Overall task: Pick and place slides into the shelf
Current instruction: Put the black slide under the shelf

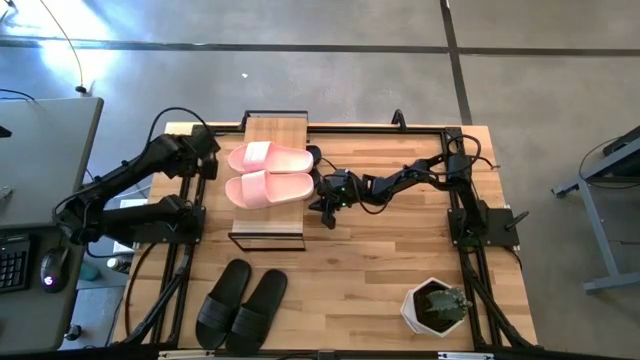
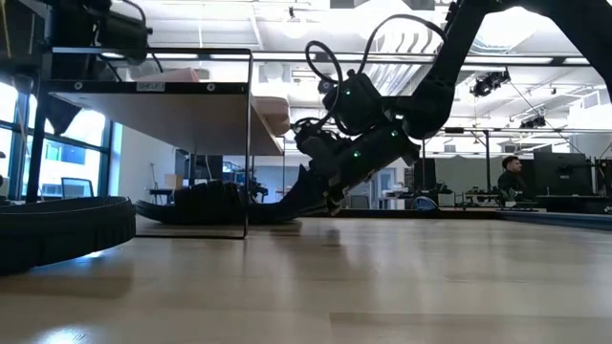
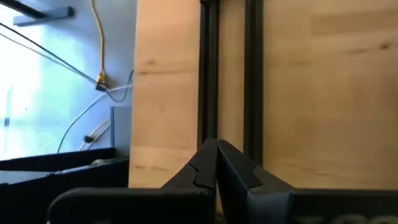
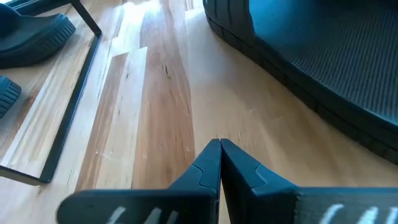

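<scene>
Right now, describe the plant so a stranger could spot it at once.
Start at the wooden table and go to its near right corner, beyond the right arm's base. There a white angular pot holds a small green plant, the only greenery; the slides nearby are flat and black.

Wooden table (image 1: 390, 260) carries the shelf (image 1: 270, 135), 2 black slides (image 1: 240, 305) near its front edge, and a potted plant (image 1: 436, 306). Shelf top holds 2 pink slides (image 1: 268, 175).

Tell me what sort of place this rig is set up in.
Probably a robotics lab or open workshop. The wooden table stands on a bare concrete floor, a desk with a keyboard and mouse sits beside it, and the low view shows ceiling lights and a person at monitors.
</scene>
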Available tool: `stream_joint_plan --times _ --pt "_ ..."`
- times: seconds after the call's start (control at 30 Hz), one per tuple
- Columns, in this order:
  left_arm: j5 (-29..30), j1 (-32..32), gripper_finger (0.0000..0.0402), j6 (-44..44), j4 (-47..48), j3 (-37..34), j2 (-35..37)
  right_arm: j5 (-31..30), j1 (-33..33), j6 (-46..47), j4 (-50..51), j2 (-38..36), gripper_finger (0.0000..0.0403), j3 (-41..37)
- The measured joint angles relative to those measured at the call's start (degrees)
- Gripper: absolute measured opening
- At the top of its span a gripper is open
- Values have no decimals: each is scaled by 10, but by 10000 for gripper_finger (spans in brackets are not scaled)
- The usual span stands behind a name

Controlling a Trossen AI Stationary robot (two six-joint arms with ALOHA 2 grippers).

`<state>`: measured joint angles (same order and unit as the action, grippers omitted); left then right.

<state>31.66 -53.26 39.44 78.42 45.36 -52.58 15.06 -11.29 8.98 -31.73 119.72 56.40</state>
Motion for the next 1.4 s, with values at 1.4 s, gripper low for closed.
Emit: stream_joint_plan --times 1.4 --pt "-141 -80 0 -45 -174 -85 -242 -46 25 -154 -57 0 0 0"
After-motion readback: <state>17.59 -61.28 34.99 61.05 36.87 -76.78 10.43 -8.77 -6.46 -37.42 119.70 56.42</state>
